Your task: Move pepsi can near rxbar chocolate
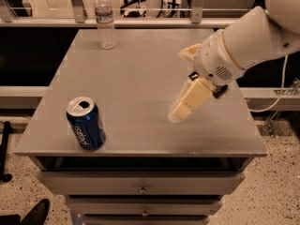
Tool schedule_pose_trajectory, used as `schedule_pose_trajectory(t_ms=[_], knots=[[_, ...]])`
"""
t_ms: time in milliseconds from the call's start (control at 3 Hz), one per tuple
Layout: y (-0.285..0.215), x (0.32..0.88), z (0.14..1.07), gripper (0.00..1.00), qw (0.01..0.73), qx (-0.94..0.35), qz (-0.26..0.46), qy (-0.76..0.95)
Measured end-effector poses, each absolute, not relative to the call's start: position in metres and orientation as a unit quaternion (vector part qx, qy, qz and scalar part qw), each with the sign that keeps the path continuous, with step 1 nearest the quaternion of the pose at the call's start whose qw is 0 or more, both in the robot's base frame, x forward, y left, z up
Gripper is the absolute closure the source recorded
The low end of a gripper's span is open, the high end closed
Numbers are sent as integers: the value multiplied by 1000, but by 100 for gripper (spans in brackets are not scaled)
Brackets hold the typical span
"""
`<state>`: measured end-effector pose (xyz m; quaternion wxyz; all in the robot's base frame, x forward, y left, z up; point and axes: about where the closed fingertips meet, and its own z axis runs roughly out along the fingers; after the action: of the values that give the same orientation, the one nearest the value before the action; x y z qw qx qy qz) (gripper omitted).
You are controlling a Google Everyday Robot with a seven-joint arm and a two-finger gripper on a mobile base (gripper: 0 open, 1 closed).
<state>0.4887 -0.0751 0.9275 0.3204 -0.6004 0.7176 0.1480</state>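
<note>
The pepsi can (86, 123), blue with an open silver top, stands upright near the front left corner of the grey table (136, 69). My gripper (183, 104) hangs over the right middle of the table, angled down and to the left, well to the right of the can and apart from it. The rxbar chocolate is almost wholly hidden behind my arm; only two dark corners show, at the gripper's upper left and lower right.
A clear plastic water bottle (106, 18) stands at the table's back left. The table top sits on a cabinet with drawers (140, 189). A railing (140, 21) runs behind the table. A cable (274, 102) hangs off the right side.
</note>
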Motion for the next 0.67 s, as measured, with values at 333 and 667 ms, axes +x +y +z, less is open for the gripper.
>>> schedule_pose_trajectory(t_ms=[333, 667], knots=[[-66, 489, 932, 0, 329, -598, 159, 713], [-66, 489, 932, 0, 329, -598, 159, 713]])
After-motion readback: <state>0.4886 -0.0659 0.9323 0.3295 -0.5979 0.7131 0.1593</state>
